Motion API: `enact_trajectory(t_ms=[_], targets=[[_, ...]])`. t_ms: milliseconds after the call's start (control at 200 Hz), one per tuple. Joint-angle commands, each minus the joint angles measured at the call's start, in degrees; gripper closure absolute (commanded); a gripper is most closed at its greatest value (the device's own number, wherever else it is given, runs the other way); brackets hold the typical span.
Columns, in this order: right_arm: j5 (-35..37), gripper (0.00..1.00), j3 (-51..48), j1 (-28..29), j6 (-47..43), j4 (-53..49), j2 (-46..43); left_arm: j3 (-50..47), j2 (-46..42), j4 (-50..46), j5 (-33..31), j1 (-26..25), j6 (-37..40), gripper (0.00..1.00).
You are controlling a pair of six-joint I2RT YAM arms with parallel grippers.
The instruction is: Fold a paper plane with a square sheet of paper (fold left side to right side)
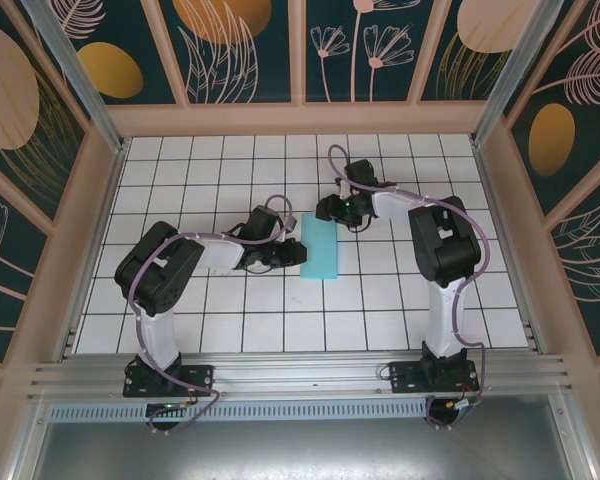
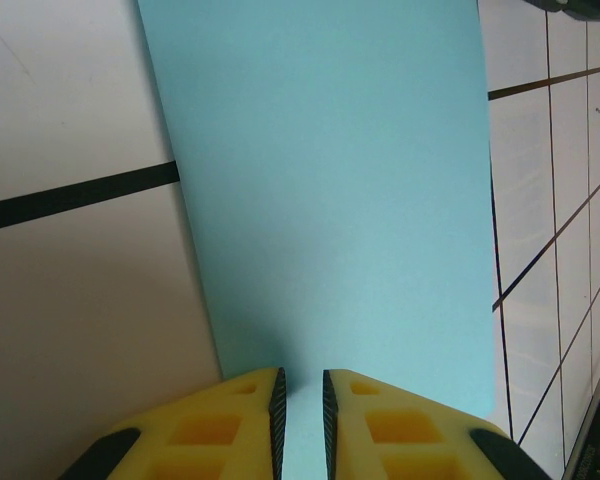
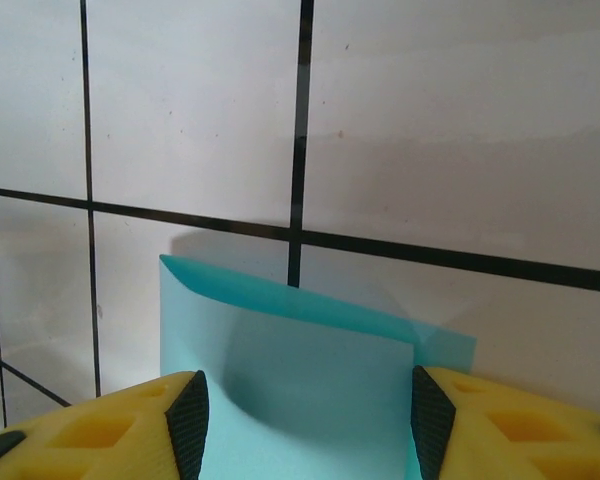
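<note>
Square sheet of paper (image 1: 320,252) lay folded in half, a tall turquoise rectangle, flat near the centre of the white tiled table (image 1: 230,310). Long axis ran 12 to 6 o'clock in the top view.

Left gripper (image 1: 286,256) sat at the sheet's 9 o'clock edge. In the left wrist view its jaws were nearly pressed together over the paper (image 2: 330,200), with a slim gap between the black pads (image 2: 276,400). Could not tell whether they pinched it.

Right gripper (image 1: 332,212) sat at the sheet's 12 o'clock end. Its jaws (image 3: 305,388) were spread wide and straddled the end, where the upper layer (image 3: 280,350) stood slightly off the lower one.
</note>
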Motion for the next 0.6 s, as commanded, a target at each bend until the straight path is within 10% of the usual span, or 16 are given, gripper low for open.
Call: enact_trajectory(t_ms=[0, 355, 595], targets=[[-3.41, 0.43, -3.00, -0.04, 0.12, 1.67, -3.99, -1.38, -0.71, -0.66, -1.48, -0.31, -0.15, 0.78], [-9.91, 0.50, -12.14, -0.04, 6.27, 7.53, -11.03, -2.02, -1.97, 3.26, -0.44, -0.31, -1.37, 0.74], [-9.74, 0.63, -11.97, -0.20, 6.30, 6.36, -10.27, -5.21, -14.86, 1.82, -8.66, -0.35, 5.14, 0.47]])
